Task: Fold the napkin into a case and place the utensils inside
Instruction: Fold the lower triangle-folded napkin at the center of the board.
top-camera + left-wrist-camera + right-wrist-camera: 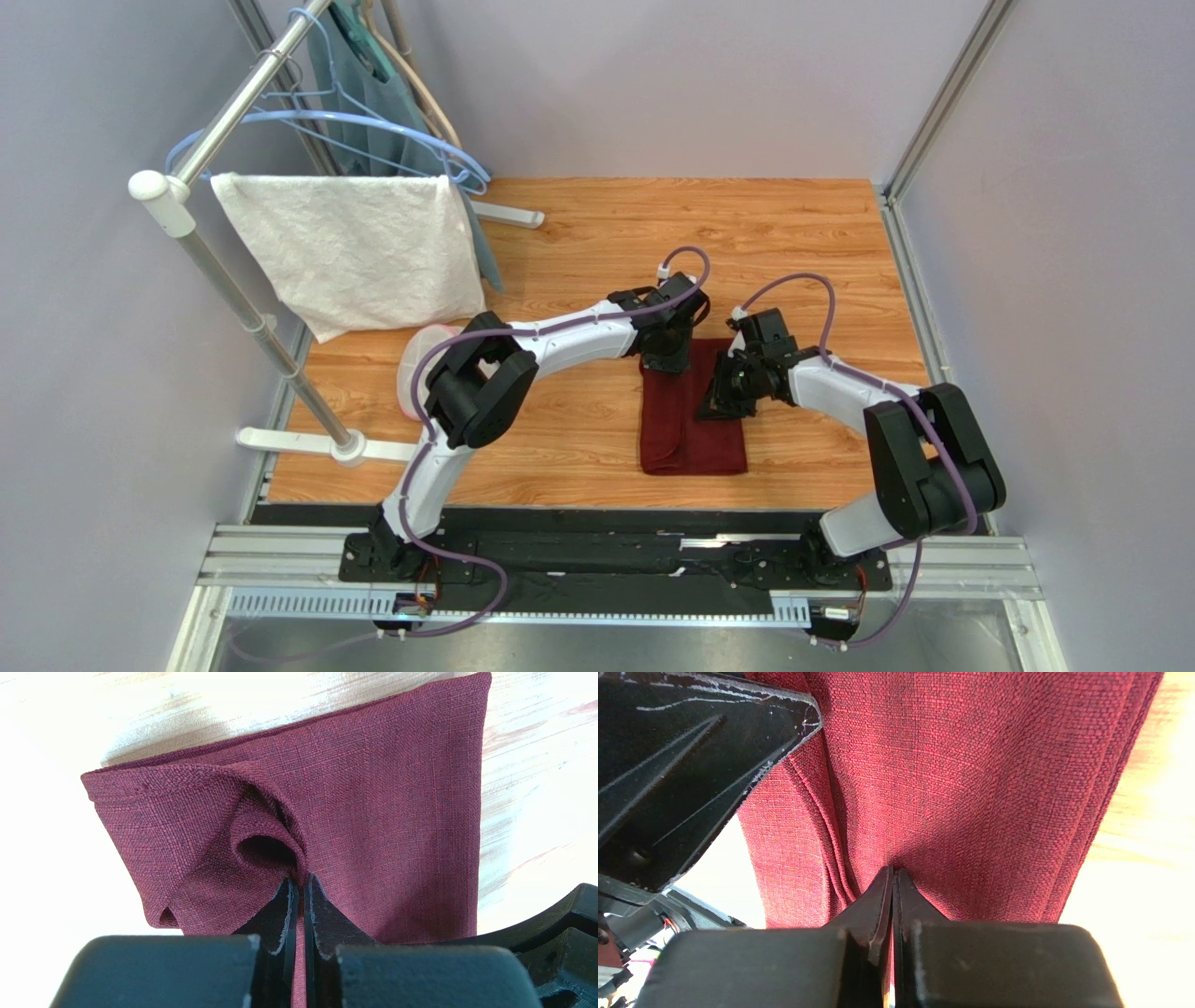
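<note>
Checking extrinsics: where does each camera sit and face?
Top external: above, behind the bases, looking down at the table; both arms show.
Left wrist: on the left arm, looking along the left gripper pinching the napkin.
Right wrist: on the right arm, looking along the right gripper, shut on the napkin.
Shared: all show the napkin; each wrist view catches the other gripper.

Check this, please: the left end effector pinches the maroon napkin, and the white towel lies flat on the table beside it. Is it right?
Not fully. The white towel hangs from the rack at the far left, not flat on the table; the top external view shows it. The left end effector does pinch the napkin.
</note>
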`<state>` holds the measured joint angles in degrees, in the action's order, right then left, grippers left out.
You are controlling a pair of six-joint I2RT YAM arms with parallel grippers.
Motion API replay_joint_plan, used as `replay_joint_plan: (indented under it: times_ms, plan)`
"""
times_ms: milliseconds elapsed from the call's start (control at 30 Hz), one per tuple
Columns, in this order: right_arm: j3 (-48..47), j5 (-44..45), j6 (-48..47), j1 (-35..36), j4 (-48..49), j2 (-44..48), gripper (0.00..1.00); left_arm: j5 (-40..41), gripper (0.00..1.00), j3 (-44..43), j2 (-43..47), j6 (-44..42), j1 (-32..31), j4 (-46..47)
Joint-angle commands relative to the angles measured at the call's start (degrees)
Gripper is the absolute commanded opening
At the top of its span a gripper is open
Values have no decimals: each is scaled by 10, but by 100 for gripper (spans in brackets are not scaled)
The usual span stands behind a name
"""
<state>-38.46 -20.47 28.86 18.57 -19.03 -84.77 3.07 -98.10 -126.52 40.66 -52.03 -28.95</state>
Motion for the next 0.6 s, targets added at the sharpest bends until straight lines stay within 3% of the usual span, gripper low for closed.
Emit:
replay_joint_plan:
  times_ms: [0, 567]
  plan:
    - [-2, 24, -7, 1, 12, -6, 0, -8, 0, -26, 0, 2, -3, 12]
    - [-8, 16, -6, 0, 11, -10, 0, -25, 0, -41, -22, 12, -3, 18]
